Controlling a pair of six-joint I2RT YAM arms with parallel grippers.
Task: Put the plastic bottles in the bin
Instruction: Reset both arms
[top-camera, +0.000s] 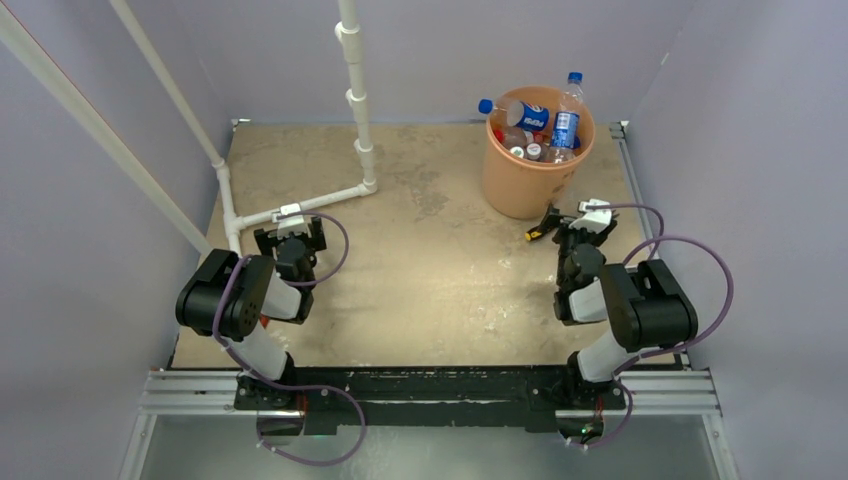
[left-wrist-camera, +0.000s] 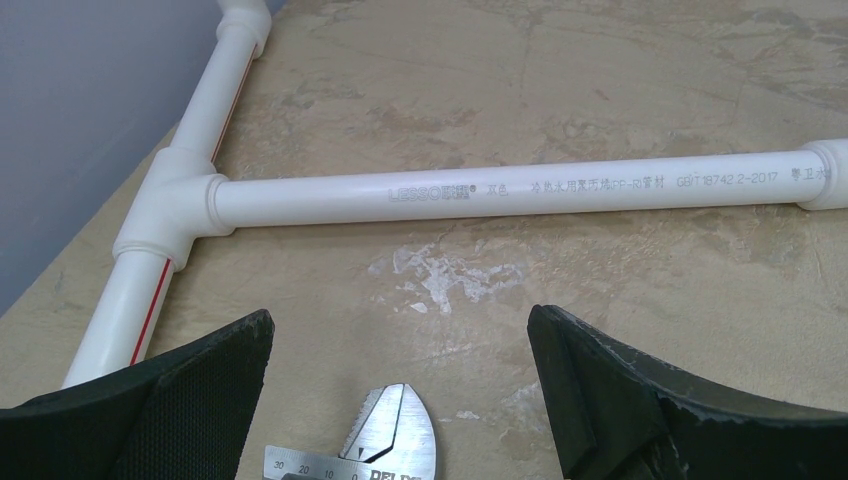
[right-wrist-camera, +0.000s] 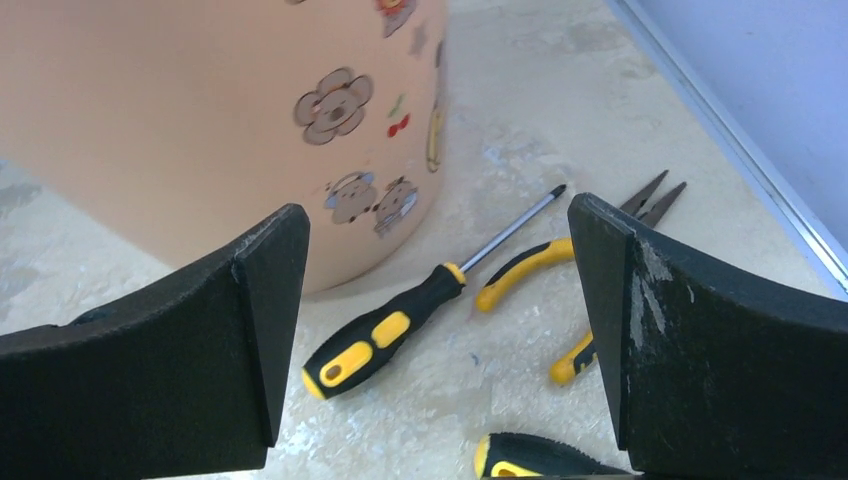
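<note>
The orange bin (top-camera: 520, 185) stands at the back right of the table. Several plastic bottles lie inside it; a blue-labelled one (top-camera: 522, 114) rests across the rim and another blue-capped one (top-camera: 566, 122) stands upright. No bottle lies on the table. The bin's wall with cartoon stickers fills the upper left of the right wrist view (right-wrist-camera: 200, 120). My right gripper (top-camera: 592, 215) is open and empty, just in front of the bin (right-wrist-camera: 437, 330). My left gripper (top-camera: 290, 232) is open and empty near the white pipe (left-wrist-camera: 400, 390).
A white pipe with a tee joint (left-wrist-camera: 480, 190) runs across the back left (top-camera: 300, 210). A wrench jaw (left-wrist-camera: 395, 435) lies under the left gripper. A yellow-and-black screwdriver (right-wrist-camera: 400, 325), pliers (right-wrist-camera: 560, 270) and another handle (right-wrist-camera: 530, 460) lie by the bin. Walls enclose the table.
</note>
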